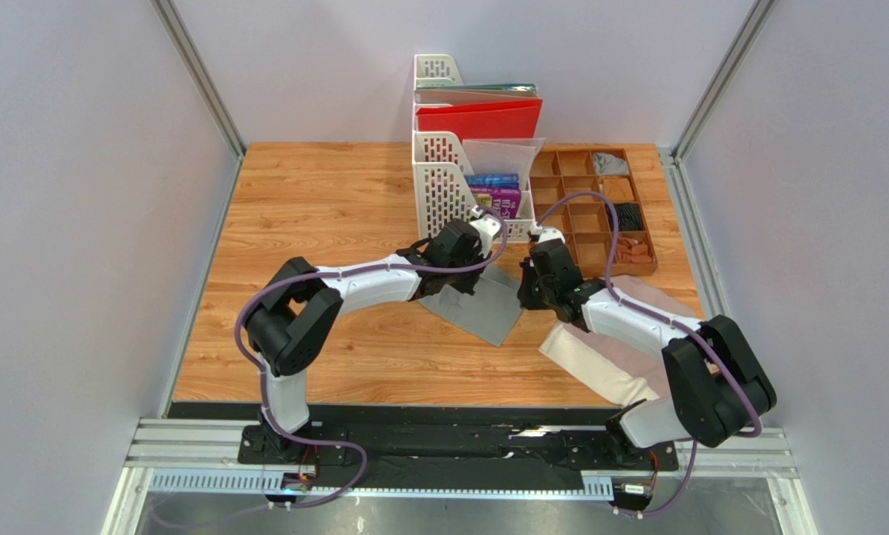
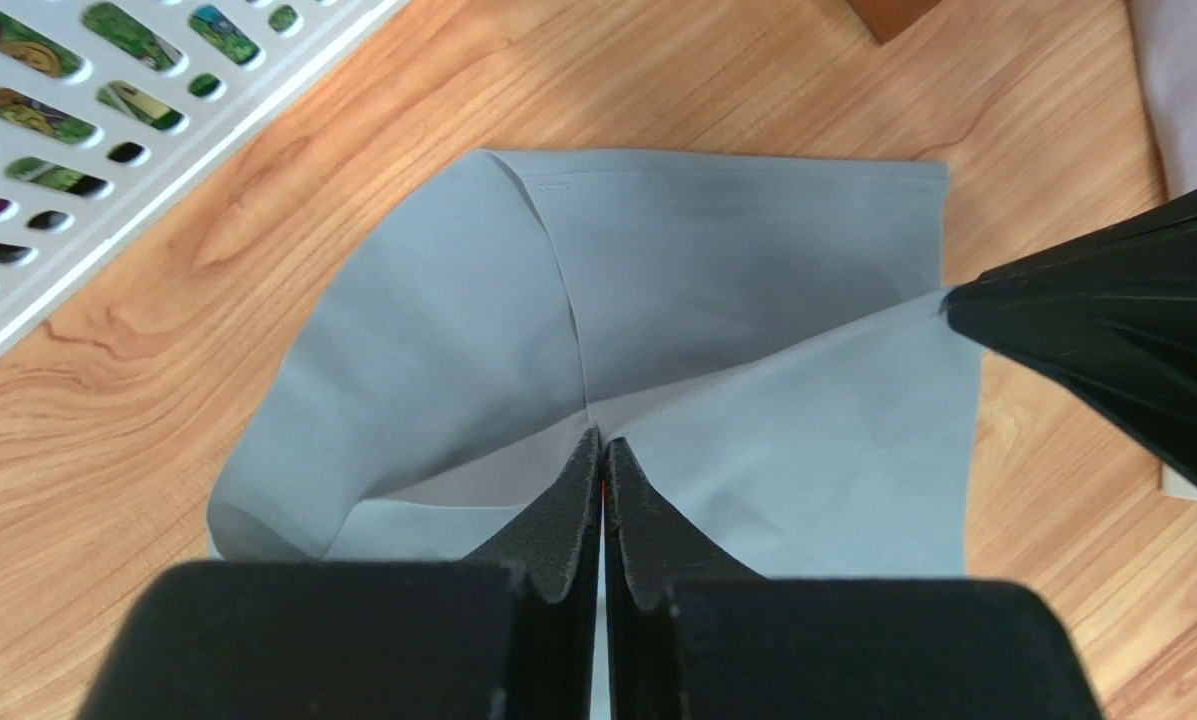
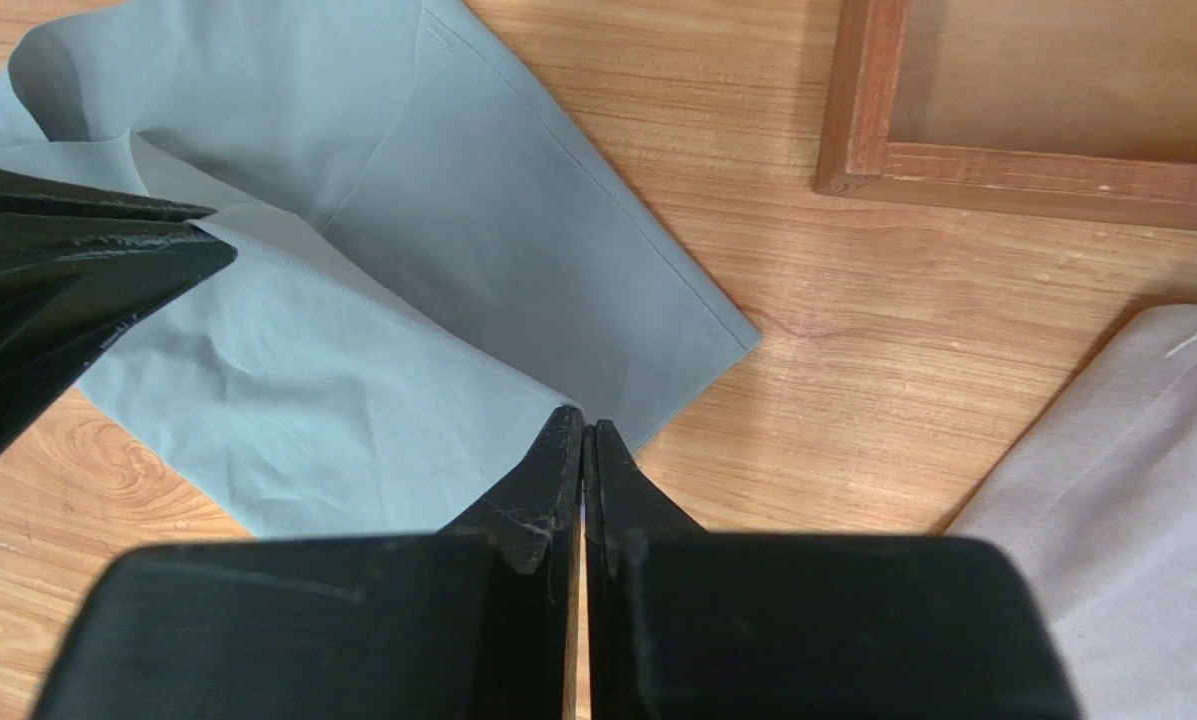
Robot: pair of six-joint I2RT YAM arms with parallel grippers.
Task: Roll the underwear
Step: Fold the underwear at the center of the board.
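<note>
1. Left gripper [image 2: 601, 450]: jaws are pressed together, pinching a raised fold of the plain mid-grey cloth garment [image 2: 739, 255]. The rest of the cloth spreads on the wood-grain table [image 2: 184, 390], ahead of the fingertips and to both sides.
2. A creased ridge runs from that pinch rightward to the tip of the right gripper [image 3: 582, 435]. Its jaws are also closed, gripping the same garment at its edge.
3. Seen from the right gripper, the grey cloth lies ahead and to the left. One square corner rests flat on the table just right of the tips. The left gripper sits to the left, over the cloth.
4. Pale pinkish-beige cloth garment [image 3: 1145, 510]: flat on the table to the right of the right gripper, apart from the grey one. In the top view it lies partly under the right arm.
5. Brown wooden compartment tray [image 3: 1010, 168]: ahead and right of the right gripper, near the grey cloth but not touching it.
6. White perforated plastic file rack [image 2: 229, 113]: ahead and left of the left gripper, near the grey cloth's left side.
</note>
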